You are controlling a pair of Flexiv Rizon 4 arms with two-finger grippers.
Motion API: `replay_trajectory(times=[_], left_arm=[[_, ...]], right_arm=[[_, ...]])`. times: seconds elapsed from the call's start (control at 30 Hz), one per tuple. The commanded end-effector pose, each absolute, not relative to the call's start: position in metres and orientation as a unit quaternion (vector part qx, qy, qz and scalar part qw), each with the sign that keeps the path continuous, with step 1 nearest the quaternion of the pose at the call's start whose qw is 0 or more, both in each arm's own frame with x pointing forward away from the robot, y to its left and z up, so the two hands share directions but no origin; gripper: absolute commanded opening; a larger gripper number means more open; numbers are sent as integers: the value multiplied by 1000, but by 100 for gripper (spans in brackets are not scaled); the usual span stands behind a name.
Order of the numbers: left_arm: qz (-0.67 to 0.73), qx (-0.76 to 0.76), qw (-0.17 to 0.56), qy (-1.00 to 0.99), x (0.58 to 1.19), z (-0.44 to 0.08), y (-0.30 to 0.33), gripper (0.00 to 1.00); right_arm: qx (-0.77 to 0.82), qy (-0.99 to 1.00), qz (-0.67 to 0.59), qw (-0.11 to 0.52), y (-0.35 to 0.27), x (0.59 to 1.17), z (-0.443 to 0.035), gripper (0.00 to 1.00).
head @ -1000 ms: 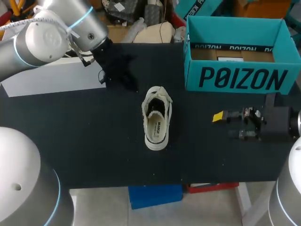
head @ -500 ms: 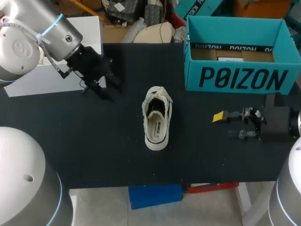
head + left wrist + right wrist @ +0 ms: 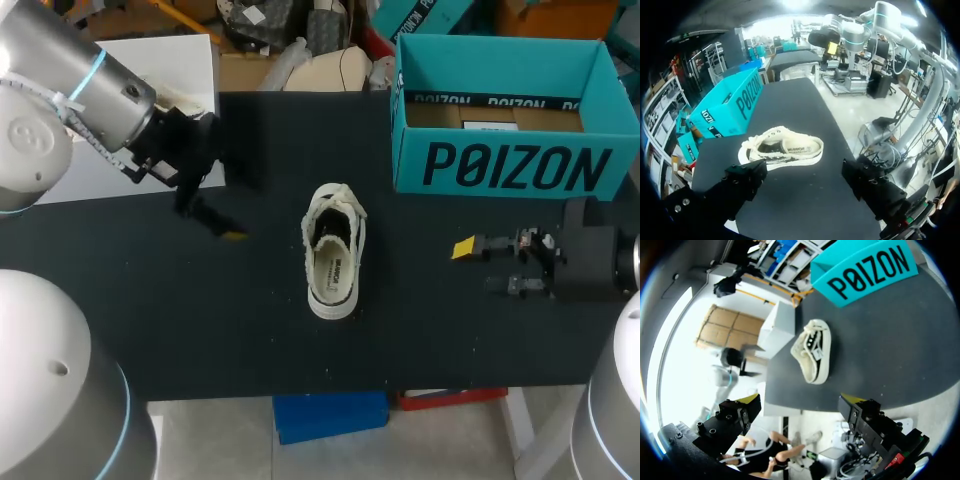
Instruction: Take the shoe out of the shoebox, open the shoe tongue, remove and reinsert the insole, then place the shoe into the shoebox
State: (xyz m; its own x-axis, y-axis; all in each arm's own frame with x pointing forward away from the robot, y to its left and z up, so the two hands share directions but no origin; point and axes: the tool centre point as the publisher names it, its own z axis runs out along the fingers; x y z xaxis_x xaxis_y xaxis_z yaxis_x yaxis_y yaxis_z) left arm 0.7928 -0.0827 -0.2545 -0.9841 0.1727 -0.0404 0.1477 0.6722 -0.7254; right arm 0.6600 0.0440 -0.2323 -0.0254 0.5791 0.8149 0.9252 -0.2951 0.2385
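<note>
A cream low-top shoe (image 3: 334, 250) lies upright mid-table, toe toward the back, its insole showing inside. The teal shoebox (image 3: 515, 165) stands open at the back right, with only paper visible inside. My left gripper (image 3: 225, 200) hangs open left of the shoe, a hand's width away, holding nothing. In the left wrist view the shoe (image 3: 785, 150) lies ahead of the open gripper (image 3: 804, 172), with the box (image 3: 732, 105) beyond it. My right gripper (image 3: 478, 268) hangs open well above the table right of the shoe. The right wrist view has shoe (image 3: 812, 350) and box (image 3: 865, 270) well ahead of the gripper (image 3: 801, 402).
A white box stands at the table's back left corner, partly under my left arm. The black tabletop (image 3: 200, 320) is bare in front of and around the shoe.
My left arm has drawn back to the left, away from the shoe, and its gripper has gone from shut to open. The shoe and my right arm have not moved.
</note>
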Motion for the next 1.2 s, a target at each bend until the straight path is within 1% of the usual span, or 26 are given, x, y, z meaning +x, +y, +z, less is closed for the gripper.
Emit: replay_trajectory(times=[0.03, 0.1, 0.17, 0.43, 0.53, 0.57, 1.2], left_arm=[[462, -48, 46, -884, 796, -257, -58, 100], [470, -45, 44, -880, 799, -257, -49, 100], [471, -51, 25, -880, 801, -258, -42, 100], [473, -65, 17, -878, 811, -254, -22, 100], [464, -67, 4, -883, 813, -256, -20, 100], [453, -73, -14, -888, 814, -258, -19, 100], [453, -73, -14, -888, 814, -258, -19, 100]], right_arm=[[-671, -561, -444, 195, 44, 661, -232, 100], [-671, -561, -444, 195, 44, 661, -232, 100], [-671, -561, -444, 195, 44, 661, -232, 100], [-671, -561, -444, 195, 44, 661, -232, 100], [-671, -561, -444, 195, 44, 661, -232, 100], [-671, -561, -444, 195, 44, 661, -232, 100], [-671, -561, -444, 195, 44, 661, -232, 100]])
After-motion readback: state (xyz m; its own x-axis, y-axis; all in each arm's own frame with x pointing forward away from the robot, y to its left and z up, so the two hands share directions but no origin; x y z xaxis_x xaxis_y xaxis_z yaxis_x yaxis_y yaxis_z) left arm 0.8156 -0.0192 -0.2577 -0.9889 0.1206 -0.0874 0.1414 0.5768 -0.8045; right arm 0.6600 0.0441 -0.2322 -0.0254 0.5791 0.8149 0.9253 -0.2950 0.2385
